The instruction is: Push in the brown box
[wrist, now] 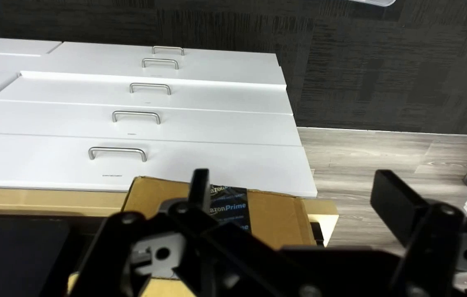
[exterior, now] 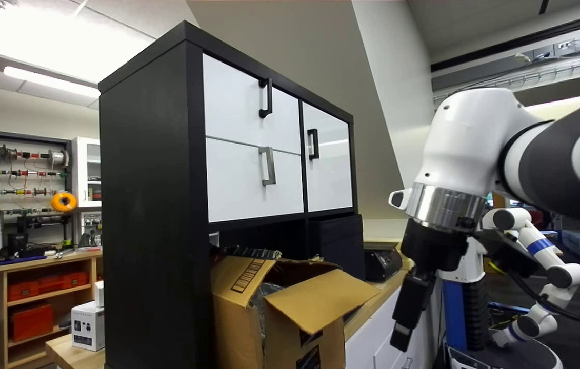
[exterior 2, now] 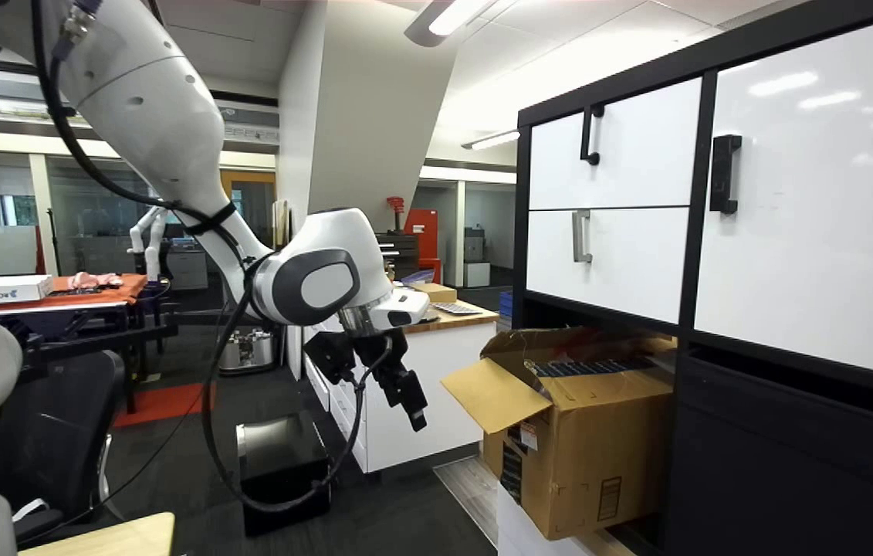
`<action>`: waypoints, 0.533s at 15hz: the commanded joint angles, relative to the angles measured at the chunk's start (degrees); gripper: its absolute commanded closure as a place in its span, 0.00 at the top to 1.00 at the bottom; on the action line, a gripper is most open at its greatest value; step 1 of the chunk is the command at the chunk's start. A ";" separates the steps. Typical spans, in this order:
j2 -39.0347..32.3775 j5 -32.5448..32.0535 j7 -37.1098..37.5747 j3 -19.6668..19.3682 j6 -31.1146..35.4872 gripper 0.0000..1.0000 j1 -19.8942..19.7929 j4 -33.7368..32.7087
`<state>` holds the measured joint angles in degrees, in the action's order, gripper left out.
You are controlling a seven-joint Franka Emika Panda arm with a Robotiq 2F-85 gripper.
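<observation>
The brown box (exterior 2: 606,455) is sitting partly inside the lower bay of the black cabinet (exterior: 146,205), near an end corner of the bench (wrist: 47,201). In the wrist view its bottom is jutting a little past the bench's front edge, seemingly more at one corner than at the other. The claw (wrist: 292,181) is hovering out beyond that front edge, apart from the box, its fingers (wrist: 200,185) spread wide and holding nothing.

A loose flap (exterior: 325,300) is sticking out over the front edge on the claw's side, so the likeliest trouble is the fingers landing there first: the cardboard would be folding, or slipping into the gap between them, while the box itself is going nowhere. With the fingers this far apart, perhaps only one would be meeting the front face; an off-centre push would be swivelling the box, and since it seems to be lying slightly askew, a corner could be jamming against the cabinet's side wall. Pushing high might be denting or tilting it, and the top flaps could be snagging beneath the lower white drawer front (exterior: 243,187). Backing away with a flap caught would be dragging the box further over the bench's front edge, perhaps off it.
</observation>
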<state>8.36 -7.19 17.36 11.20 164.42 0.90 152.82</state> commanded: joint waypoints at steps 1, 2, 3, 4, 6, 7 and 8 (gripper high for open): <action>-7.02 -9.82 6.47 0.86 2.63 1.00 -4.53 -5.96; -8.53 -12.81 8.31 0.43 2.61 1.00 -5.07 -7.50; -10.32 -15.39 9.89 -0.11 2.32 1.00 -5.39 -9.30; -11.94 -17.57 11.37 -0.69 2.04 0.96 -5.43 -10.99; -15.62 -20.58 13.75 -1.93 1.80 0.71 -5.05 -14.58; -17.56 -21.49 14.76 -2.63 1.77 0.69 -4.63 -16.36; -19.27 -22.21 15.58 -3.24 1.81 0.64 -4.22 -17.94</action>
<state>-5.16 -25.69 28.72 9.39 165.94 -3.81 140.39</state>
